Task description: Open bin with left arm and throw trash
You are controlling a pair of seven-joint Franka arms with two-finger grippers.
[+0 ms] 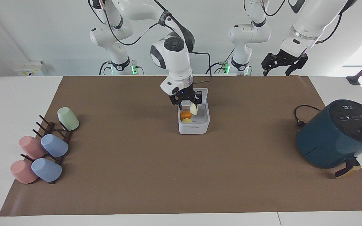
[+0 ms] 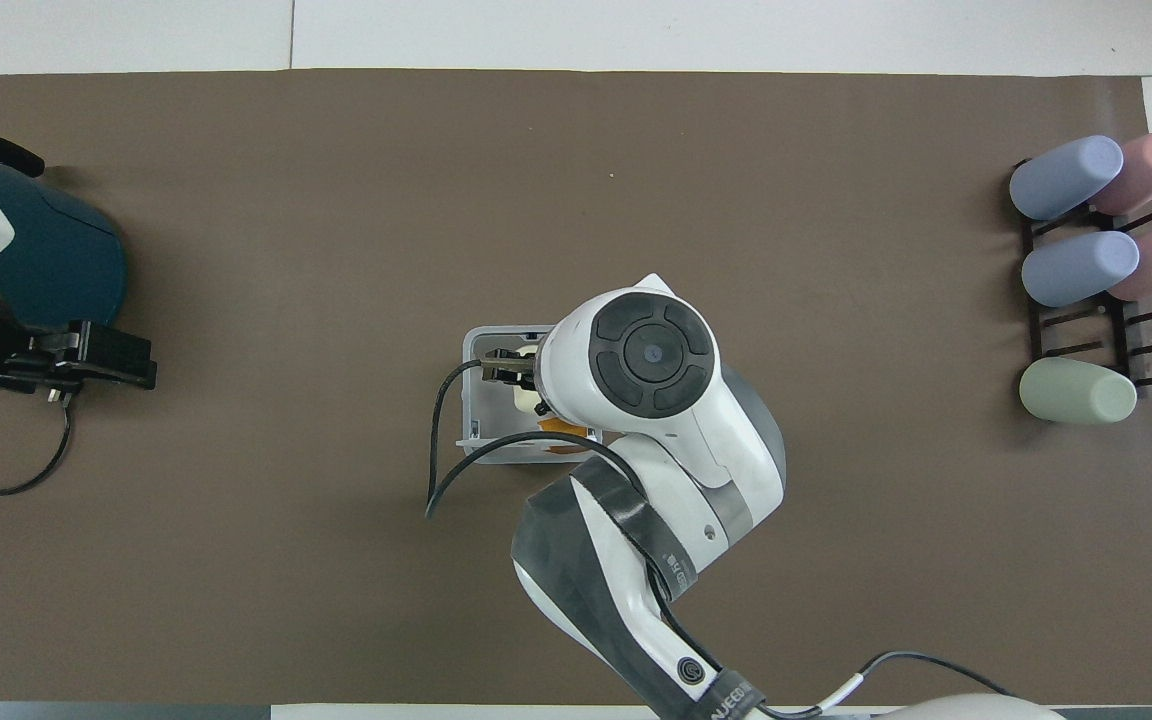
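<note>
Facing view: the bin is open mid-table, orange and yellow trash inside. A cream lump drops from the spread right gripper. Retraction is judged next; the left gripper waits aloft, open.

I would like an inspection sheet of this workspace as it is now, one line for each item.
Surface: brown mat on a white table.
Job's things: white bin open; orange lump and yellow lump inside; cream lump at the right gripper, over the bin.
Clutter: teal air fryer; five pastel cups on a rack.
Grippers: right gripper open over the bin; left gripper open, raised, waiting.
Cables: air fryer cord on the mat.
Surroundings: white wall.
</note>
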